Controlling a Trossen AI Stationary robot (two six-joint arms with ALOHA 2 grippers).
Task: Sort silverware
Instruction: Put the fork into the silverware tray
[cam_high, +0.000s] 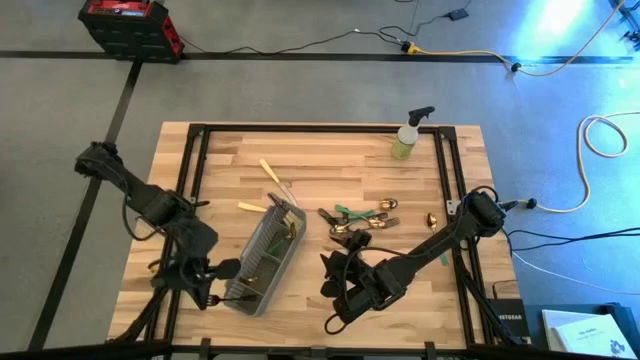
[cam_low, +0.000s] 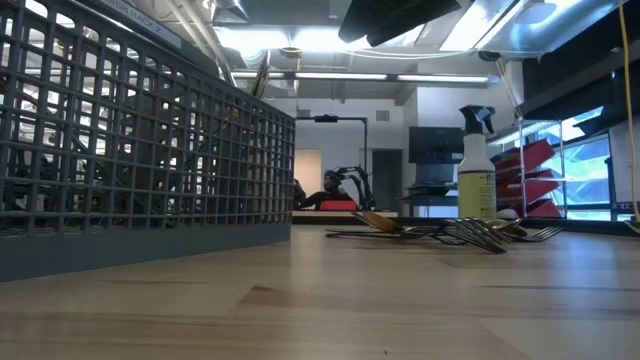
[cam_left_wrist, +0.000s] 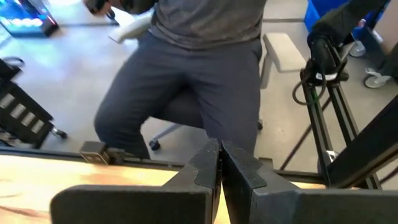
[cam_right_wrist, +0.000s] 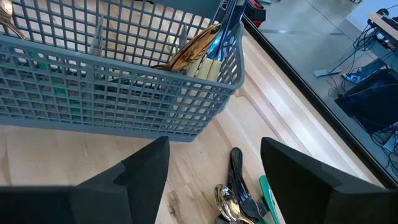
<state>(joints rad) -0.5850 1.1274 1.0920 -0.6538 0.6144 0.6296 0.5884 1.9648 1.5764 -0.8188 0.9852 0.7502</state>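
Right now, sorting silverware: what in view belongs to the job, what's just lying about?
Job:
- loose silverware pile mid-table
- two cream-handled pieces beside the caddy
- pieces already in the grey mesh caddy
- right gripper, open, near the pile
- left gripper, shut, carrying a fork to the caddy

Lying about:
- spray bottle at the far edge

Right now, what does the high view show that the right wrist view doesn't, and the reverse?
High view only: both arms, the shut left gripper at the table's near edge, the spray bottle, and two cream-handled pieces lying apart. Right wrist view only: a close look through the mesh at gold heads standing in an end compartment. Both: the grey caddy, the loose silverware pile, the open right gripper.
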